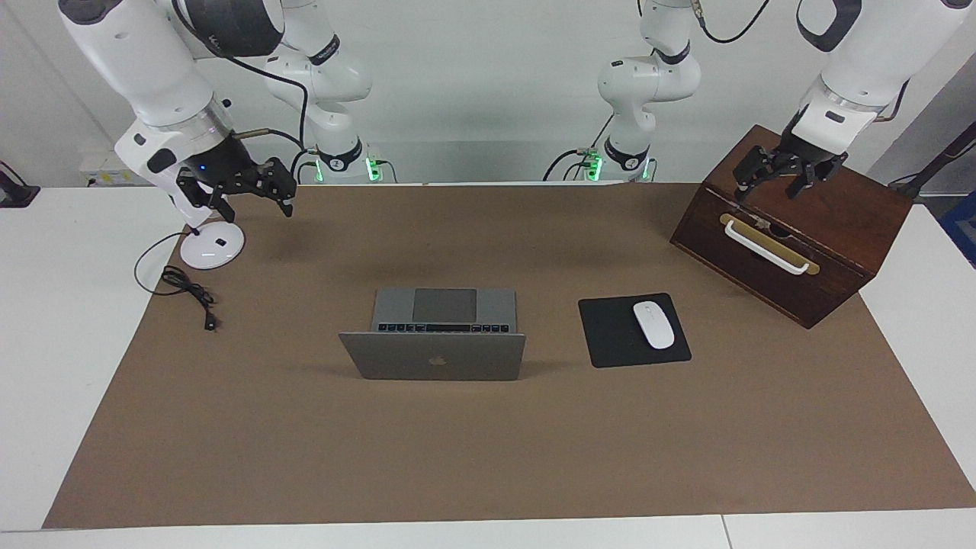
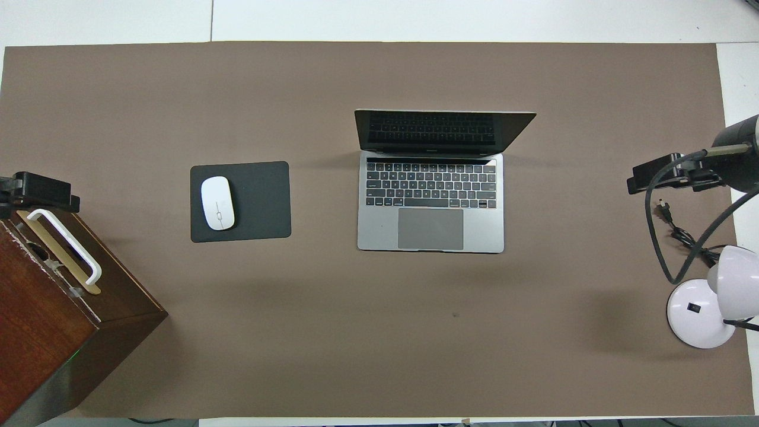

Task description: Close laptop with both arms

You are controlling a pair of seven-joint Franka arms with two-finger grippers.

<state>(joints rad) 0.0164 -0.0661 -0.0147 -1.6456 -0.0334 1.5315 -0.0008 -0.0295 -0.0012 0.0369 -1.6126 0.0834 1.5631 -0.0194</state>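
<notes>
The silver-grey laptop (image 1: 433, 357) stands open in the middle of the brown mat. Its lid with the black apple logo is upright and its screen faces the robots. The overhead view shows its black keyboard and grey trackpad (image 2: 430, 228). My left gripper (image 1: 766, 194) hangs open and empty over the wooden box at the left arm's end of the table, well apart from the laptop; it also shows in the overhead view (image 2: 37, 191). My right gripper (image 1: 259, 207) hangs open and empty over the mat by the lamp base, also well apart from the laptop; the overhead view shows it too (image 2: 655, 177).
A black mouse pad (image 1: 610, 335) with a white mouse (image 1: 654, 324) lies beside the laptop toward the left arm's end. A dark wooden box (image 1: 831, 252) with a white handle stands at that end. A white lamp base (image 1: 212, 245) and a black cable (image 1: 191, 293) lie at the right arm's end.
</notes>
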